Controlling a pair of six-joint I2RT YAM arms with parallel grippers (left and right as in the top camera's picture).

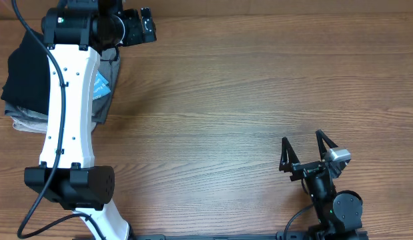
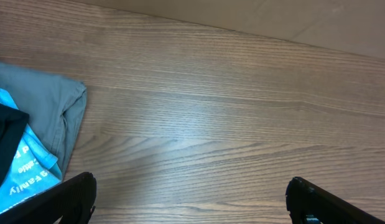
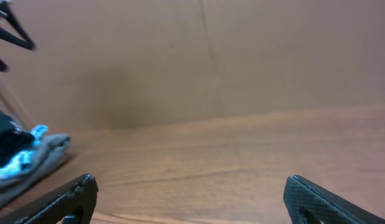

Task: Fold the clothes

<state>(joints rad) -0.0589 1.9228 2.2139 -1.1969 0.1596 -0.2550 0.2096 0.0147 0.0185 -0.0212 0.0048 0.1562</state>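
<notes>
With the black T-shirt laid atop the grey garment, the left pincer held open and empty near that garment and the right pincer open well away from it, the light-blue garment could be snagged too.

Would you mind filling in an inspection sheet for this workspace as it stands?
Surface: wood-grain table, no spills seen.
Job's things: black T-shirt on the pile at the table's edge, not held.
Clutter: grey garment and light-blue patterned garment in that pile.
Grippers: left gripper open beside the pile; right gripper open, empty.
Cables: black cable along the left arm.
Surroundings: brown wall behind the table.
</notes>
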